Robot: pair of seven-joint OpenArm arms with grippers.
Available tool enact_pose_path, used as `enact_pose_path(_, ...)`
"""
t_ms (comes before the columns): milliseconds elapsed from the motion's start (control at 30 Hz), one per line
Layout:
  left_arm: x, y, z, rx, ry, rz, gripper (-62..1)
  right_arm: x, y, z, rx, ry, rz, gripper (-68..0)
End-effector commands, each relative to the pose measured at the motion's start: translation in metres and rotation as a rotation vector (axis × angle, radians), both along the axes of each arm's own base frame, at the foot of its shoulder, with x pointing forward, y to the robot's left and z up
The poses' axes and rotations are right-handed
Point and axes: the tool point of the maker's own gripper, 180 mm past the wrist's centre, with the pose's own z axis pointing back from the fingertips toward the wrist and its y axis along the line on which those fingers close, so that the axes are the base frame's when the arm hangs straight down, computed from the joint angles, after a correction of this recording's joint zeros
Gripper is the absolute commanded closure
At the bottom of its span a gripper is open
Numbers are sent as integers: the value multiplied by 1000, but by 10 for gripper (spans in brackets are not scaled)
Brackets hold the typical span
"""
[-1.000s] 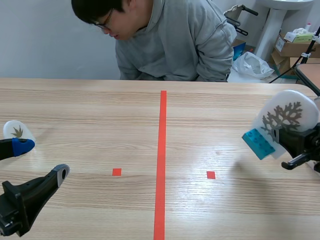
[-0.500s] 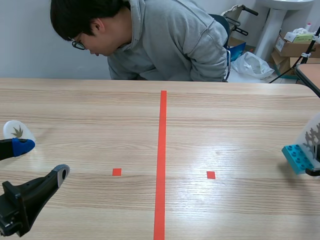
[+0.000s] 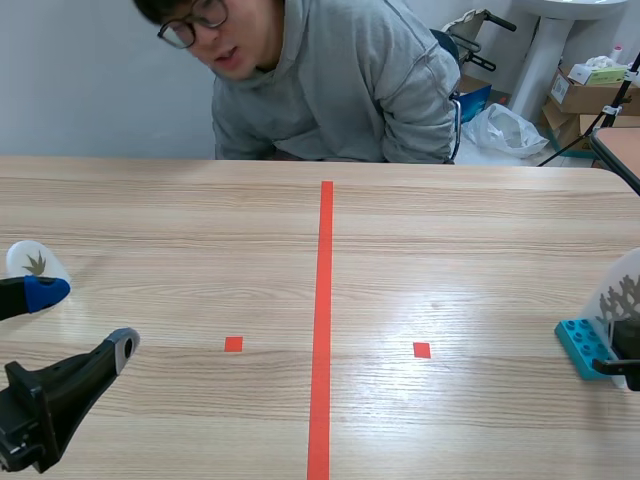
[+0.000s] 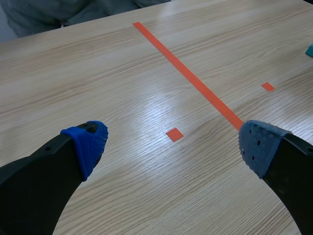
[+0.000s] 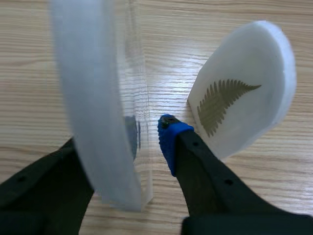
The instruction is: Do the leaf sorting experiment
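A white disc with a branching leaf (image 3: pixel 622 290), standing on a teal brick base (image 3: pixel 581 345), is low at the table's right edge. My right gripper (image 3: pixel 626 358) is opening around it. In the right wrist view this disc (image 5: pixel 93 98) shows edge-on between the fingers of my right gripper (image 5: pixel 146 134). A second white disc with a fern leaf (image 5: pixel 244 107) stands just ahead of the blue-padded finger (image 5: pixel 168 134). Another small leaf disc (image 3: pixel 30 262) sits at the far left, behind my left gripper (image 3: pixel 85 318). My left gripper (image 4: pixel 176 142) is open and holds nothing.
A person in a grey hoodie (image 3: pixel 340 90) leans over the table's far edge. Boxes and a bag (image 3: pixel 505 128) stand on the floor beyond the far right corner.
My right gripper has come down and pulled back to the right with the branching-leaf disc, from raised to low at the table's edge. The person has shifted. My left arm has not moved.
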Motion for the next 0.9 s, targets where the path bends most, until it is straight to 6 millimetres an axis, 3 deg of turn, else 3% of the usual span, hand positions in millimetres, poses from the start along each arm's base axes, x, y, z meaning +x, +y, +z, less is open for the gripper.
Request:
enact_pose_path(0, 4, -1, 9, -15, -31, 5, -572, 6, -5, 10, -5, -36, -6, -230)
enact_pose_path(167, 4, -1, 9, -15, -31, 4, -572, 7, -5, 12, 9, -43, -15, -286)
enact_pose_path(333, 4, -1, 9, -15, -31, 4, -572, 8, -5, 13, 26, -52, -25, -428)
enact_pose_path(633, 4, -1, 9, -15, -31, 4, -572, 11, -4, 18, 41, -68, -21, -429)
enact_pose_path(867, 4, -1, 9, -14, -30, 4, -572, 24, 5, 46, 23, -125, 63, -429)
